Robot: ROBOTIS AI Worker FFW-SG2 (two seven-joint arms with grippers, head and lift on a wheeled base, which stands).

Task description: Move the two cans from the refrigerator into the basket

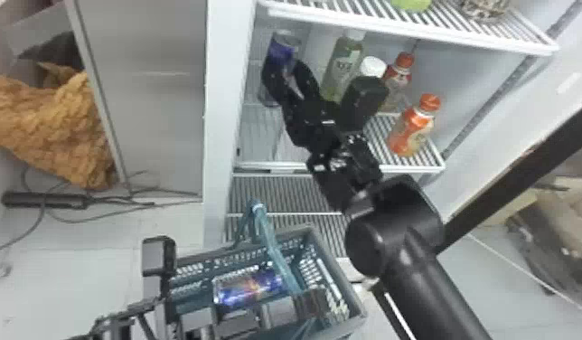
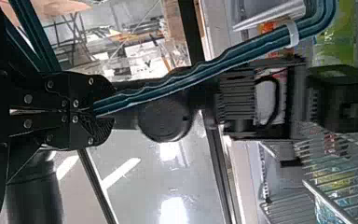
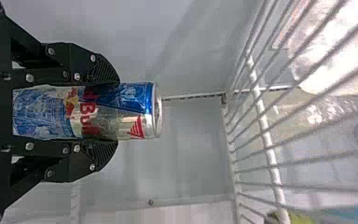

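Right claw (image 3: 114, 112) closed on second can (image 3: 107, 112), pick step; handle (image 2: 233, 59) gripped by left claw (image 2: 106, 112). Withdrawal towards basket (image 1: 344, 282) required next.

Head view: can (image 1: 282, 47) in the refrigerator, upper centre-left — partly hidden by the right gripper (image 1: 289, 67); basket (image 1: 355, 300), bottom — near side masked by the left arm (image 1: 157, 289); green object (image 1: 411, 3), top edge — cut off, unidentifiable.
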